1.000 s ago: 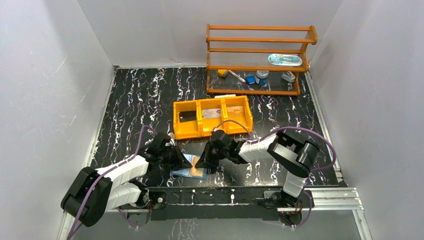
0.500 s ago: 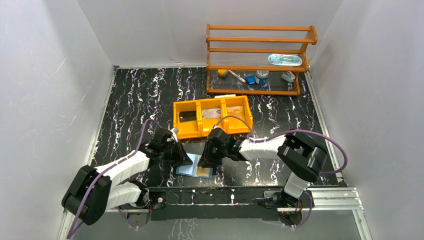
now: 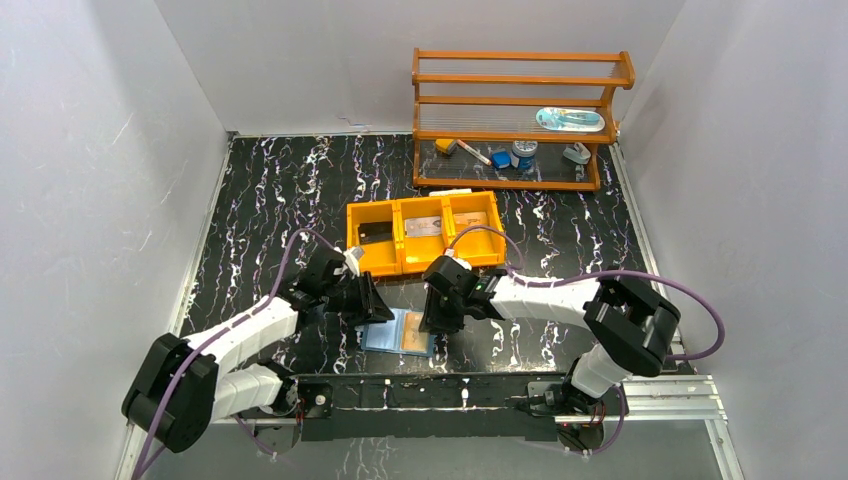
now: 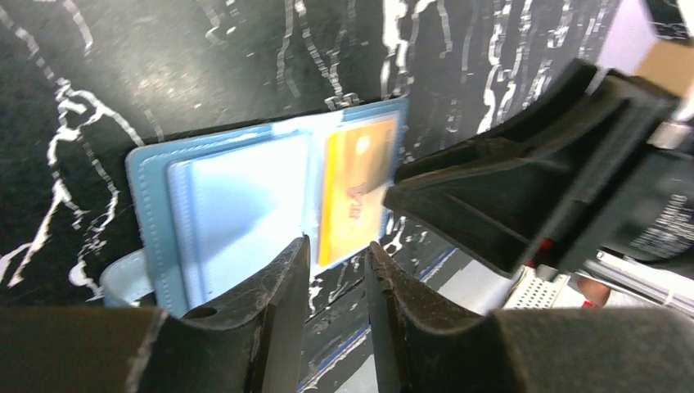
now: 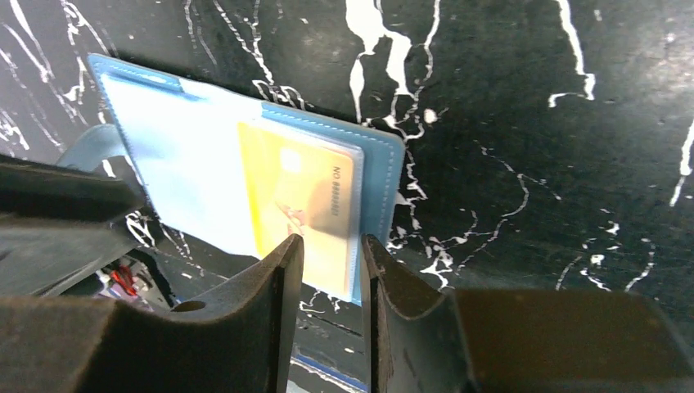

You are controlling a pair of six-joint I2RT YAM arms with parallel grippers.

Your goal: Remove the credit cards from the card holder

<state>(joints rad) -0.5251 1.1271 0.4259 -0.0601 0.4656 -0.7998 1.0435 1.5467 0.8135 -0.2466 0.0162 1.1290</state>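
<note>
The card holder (image 3: 390,330), a blue wallet, lies open on the black table near the front edge. An orange credit card (image 3: 415,340) sits in its right leaf's slot. In the left wrist view the card holder (image 4: 229,196) shows pale blue slots and the orange card (image 4: 356,192). My left gripper (image 4: 337,250) hovers over the left leaf, slightly open and holding nothing. My right gripper (image 5: 331,246) hovers over the orange card (image 5: 303,213), slightly open and holding nothing. Both grippers, left (image 3: 372,305) and right (image 3: 440,318), flank the card holder.
An orange three-compartment tray (image 3: 400,265) stands just behind the wallet, with a dark card (image 3: 375,234) and a silvery card (image 3: 424,226) inside. A wooden shelf rack (image 3: 520,120) with small items stands at the back right. White walls enclose the table.
Both grippers have opened a little and drawn back from the wallet. The wallet has shifted slightly right and now lies open flat. The right arm has swung outward.
</note>
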